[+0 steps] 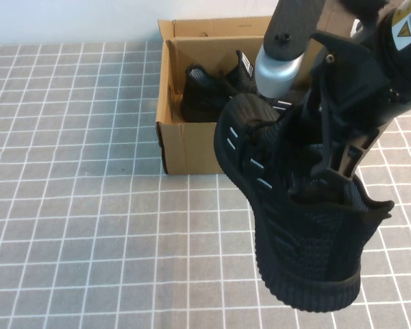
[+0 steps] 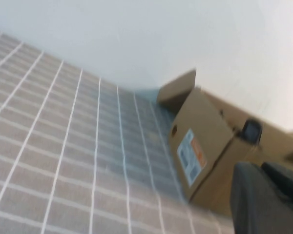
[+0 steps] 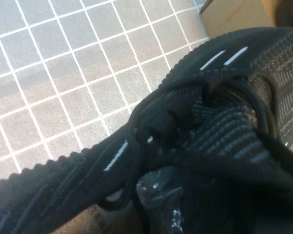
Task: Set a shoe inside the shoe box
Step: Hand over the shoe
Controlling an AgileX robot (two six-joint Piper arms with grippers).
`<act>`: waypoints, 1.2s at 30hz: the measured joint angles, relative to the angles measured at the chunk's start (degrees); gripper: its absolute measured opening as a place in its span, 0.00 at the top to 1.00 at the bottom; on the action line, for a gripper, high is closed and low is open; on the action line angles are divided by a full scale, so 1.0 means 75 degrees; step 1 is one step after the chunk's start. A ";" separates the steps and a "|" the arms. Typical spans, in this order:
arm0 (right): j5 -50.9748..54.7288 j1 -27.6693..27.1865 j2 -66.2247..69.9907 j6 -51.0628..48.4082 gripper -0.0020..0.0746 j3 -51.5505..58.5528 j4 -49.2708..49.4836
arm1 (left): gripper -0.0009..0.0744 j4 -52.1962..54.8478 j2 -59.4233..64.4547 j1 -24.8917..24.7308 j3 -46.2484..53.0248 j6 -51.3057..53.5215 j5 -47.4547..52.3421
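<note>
Jaws of the right gripper [image 1: 322, 168] pinch the shoe [image 1: 294, 219], held aloft before the shoe box [image 1: 192, 144]; next, pass it to the left gripper. Left gripper [image 2: 263, 195]: empty.

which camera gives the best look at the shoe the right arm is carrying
The high view: the shoe shows nearly whole, hanging from the right gripper before the shoe box. The right wrist view shows only its laces and knit close up; the left wrist view, by the left gripper, misses it.
</note>
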 joint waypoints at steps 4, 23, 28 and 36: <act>0.0000 0.0000 0.0055 0.0121 0.98 0.0000 0.0018 | 0.99 -0.0151 0.0000 0.0000 -0.0045 -0.0101 -0.0115; -0.0030 0.0000 0.0410 0.0191 0.98 0.0000 -0.0072 | 0.99 -0.2095 0.6609 0.0007 -0.6161 0.5492 0.5953; -0.0059 -0.0018 0.0410 0.0202 0.98 0.0000 -0.0343 | 0.99 -0.3522 0.8172 0.0007 -0.7664 0.7397 0.7516; -0.0478 -0.0731 0.0410 0.0157 0.98 0.0000 -0.0359 | 0.99 -0.4396 1.0223 0.0007 -0.9592 0.8460 0.8705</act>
